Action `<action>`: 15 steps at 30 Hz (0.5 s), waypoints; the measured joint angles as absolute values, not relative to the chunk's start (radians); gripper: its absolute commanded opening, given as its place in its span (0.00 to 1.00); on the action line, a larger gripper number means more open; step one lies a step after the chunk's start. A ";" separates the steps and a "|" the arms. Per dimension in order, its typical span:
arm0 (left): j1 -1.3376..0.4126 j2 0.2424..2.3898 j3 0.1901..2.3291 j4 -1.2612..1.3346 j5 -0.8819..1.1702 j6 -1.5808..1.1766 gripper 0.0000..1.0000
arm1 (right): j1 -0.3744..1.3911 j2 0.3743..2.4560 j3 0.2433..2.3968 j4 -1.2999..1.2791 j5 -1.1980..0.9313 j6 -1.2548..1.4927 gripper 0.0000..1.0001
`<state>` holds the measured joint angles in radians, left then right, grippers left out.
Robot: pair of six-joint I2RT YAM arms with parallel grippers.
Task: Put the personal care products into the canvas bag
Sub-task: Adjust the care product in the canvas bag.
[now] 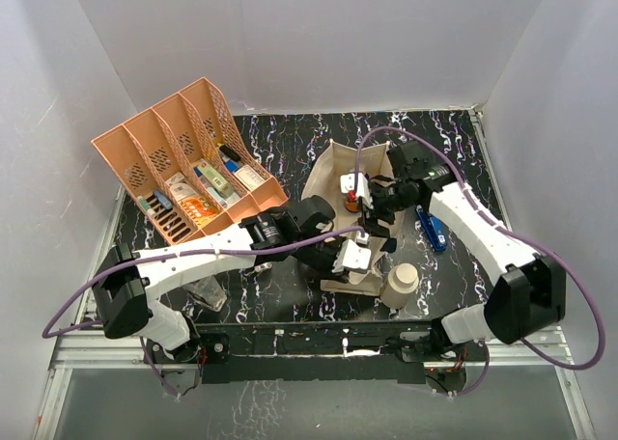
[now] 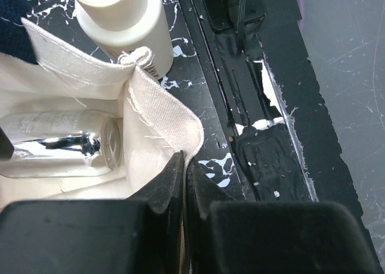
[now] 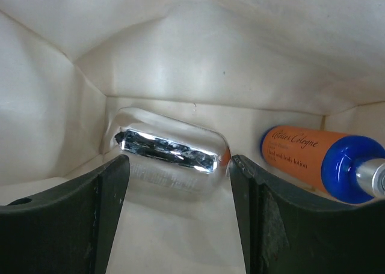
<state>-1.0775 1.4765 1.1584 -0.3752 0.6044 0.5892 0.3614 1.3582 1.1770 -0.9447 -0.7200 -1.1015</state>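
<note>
My left jaws clamp the rim of the cream canvas bag (image 2: 162, 109). Inside lie a clear plastic bottle (image 3: 165, 160) and an orange blue-capped bottle (image 3: 295, 151), my right jaws apart near them. A cream cylindrical bottle (image 1: 399, 286) stands just beside the bag.

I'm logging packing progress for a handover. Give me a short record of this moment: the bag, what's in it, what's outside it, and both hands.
bag: canvas bag, rim pinched
in bag: clear bottle; orange bottle with blue cap
outside bag: cream bottle next to it; small glassy bottle by the left arm
left hand: shut on the bag's rim
right hand: open, inside the bag, near the clear bottle, not gripping
also on table: orange tray; blue flat object
</note>
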 measured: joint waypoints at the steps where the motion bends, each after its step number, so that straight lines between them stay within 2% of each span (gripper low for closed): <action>1: -1.077 1.478 1.163 -0.376 0.604 0.583 0.00 | 0.365 1.375 1.188 -0.947 -0.715 -1.102 0.70; 5: -1.077 1.478 1.173 -0.372 0.597 0.556 0.00 | 0.372 1.438 1.234 -0.942 -0.677 -1.039 0.70; 8: -1.077 1.478 1.173 -0.363 0.578 0.525 0.00 | 0.387 1.437 1.235 -0.922 -0.624 -0.891 0.76; 15: -1.082 1.478 1.173 -0.321 0.530 0.470 0.00 | 0.504 1.264 1.095 -0.807 -0.438 -0.478 0.84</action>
<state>-1.0817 1.4776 1.1728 -0.3206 0.5297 0.4698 0.5041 1.2636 1.0950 -0.8070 -0.4381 -0.4778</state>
